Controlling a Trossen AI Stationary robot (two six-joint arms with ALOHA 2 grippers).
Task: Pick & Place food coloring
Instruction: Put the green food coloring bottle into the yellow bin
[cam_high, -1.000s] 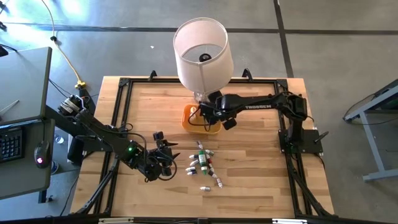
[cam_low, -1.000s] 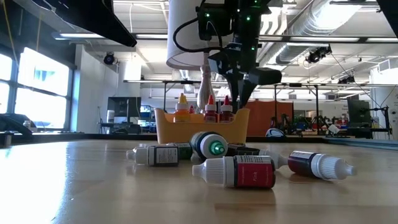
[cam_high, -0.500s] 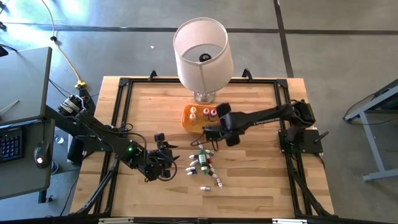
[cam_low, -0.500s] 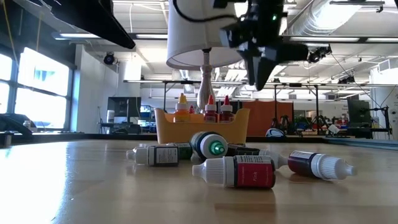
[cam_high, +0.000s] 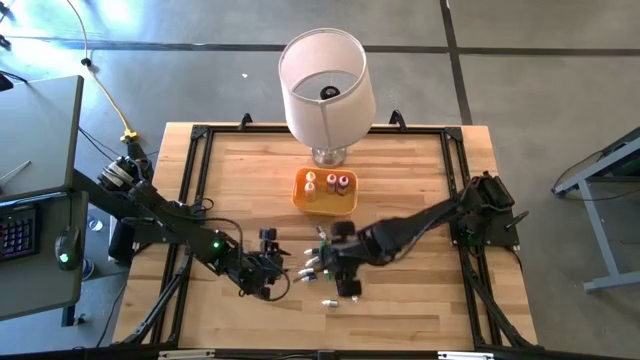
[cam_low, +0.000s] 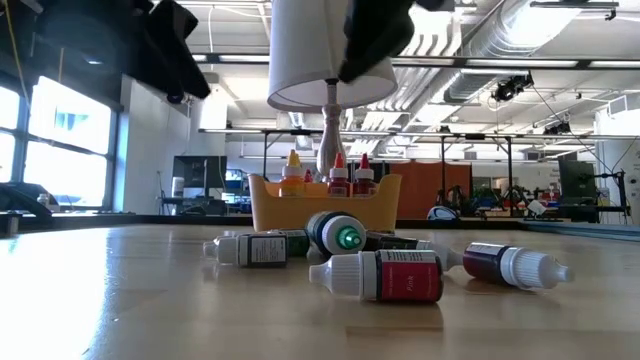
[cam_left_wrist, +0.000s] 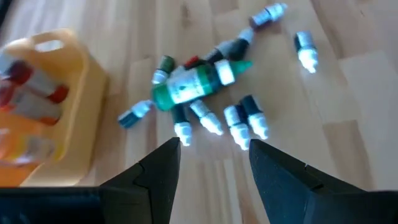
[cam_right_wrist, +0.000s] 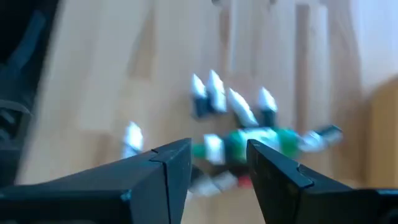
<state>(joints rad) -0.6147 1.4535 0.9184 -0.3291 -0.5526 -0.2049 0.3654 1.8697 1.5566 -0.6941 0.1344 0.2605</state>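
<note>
From where I stand, the right hand (cam_high: 335, 262) hangs over the heap of tiny plastic food-colouring squeeze bottles (cam_high: 325, 266) lying on their sides in the middle of the pale wooden worktop (cam_high: 400, 300), its two dark fingers (cam_right_wrist: 165, 177) spread apart with nothing between them. The left hand (cam_high: 275, 268) waits just beside the same heap, fingers (cam_left_wrist: 158, 171) likewise wide and empty. Three bottles already stand upright in the small orange square plastic tray (cam_high: 325, 204), which sits in front of the big white lampshade (cam_high: 322, 80) on its glass foot.

The trouble I foresee is the clutter. The fat green-labelled bottle (cam_left_wrist: 193, 87) lies across several smaller white-capped ones (cam_left_wrist: 239, 127), all touching or nearly so. A hand coming down here could well close on two at once, or nudge a round bottle so it rolls off (they look light and slippery). The two hands are also near each other over the pile, so a careless reach by either risks a knock.
</note>
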